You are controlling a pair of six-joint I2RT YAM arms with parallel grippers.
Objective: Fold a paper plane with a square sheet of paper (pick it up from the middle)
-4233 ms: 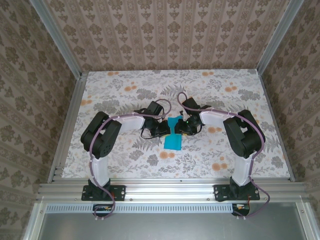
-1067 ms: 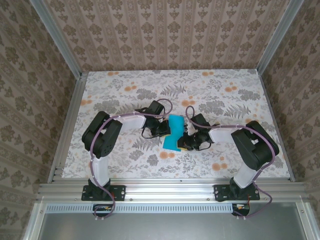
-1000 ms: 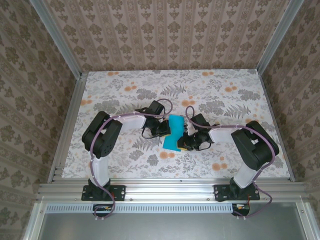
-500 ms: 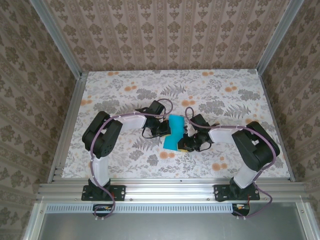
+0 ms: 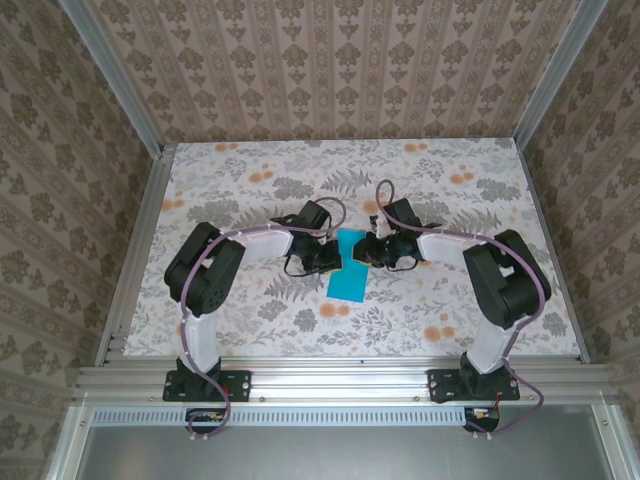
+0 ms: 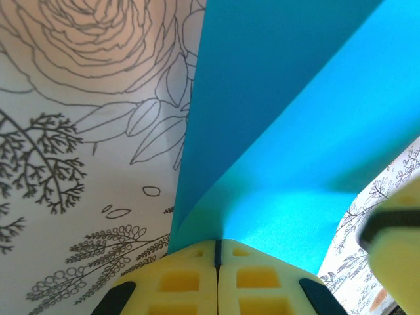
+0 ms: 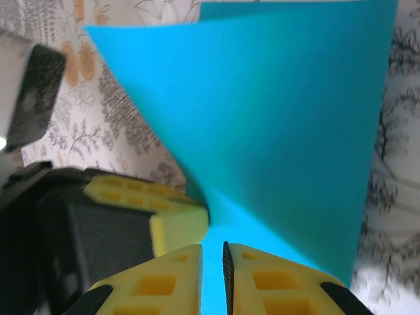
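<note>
One: left tool [image 6: 216,245] clamped on sheet [image 6: 282,131] edge. Two: right tool [image 7: 213,249] slit apart at sheet, grip unclear; shifted farther along sheet's right edge.

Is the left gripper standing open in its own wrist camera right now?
No, the left gripper has its yellow fingers pressed together, pinching the edge of the teal-blue sheet of paper.

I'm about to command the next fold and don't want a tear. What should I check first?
1. Left gripper shut on the teal-blue square paper sheet: ok.
2. Right gripper gripping the sheet: cannot tell; its jaws show a narrow slit.
3. Sheet untorn: ok where visible.
4. Sheet flat on the floral table: not ok; it curves upward near both grippers.
</note>
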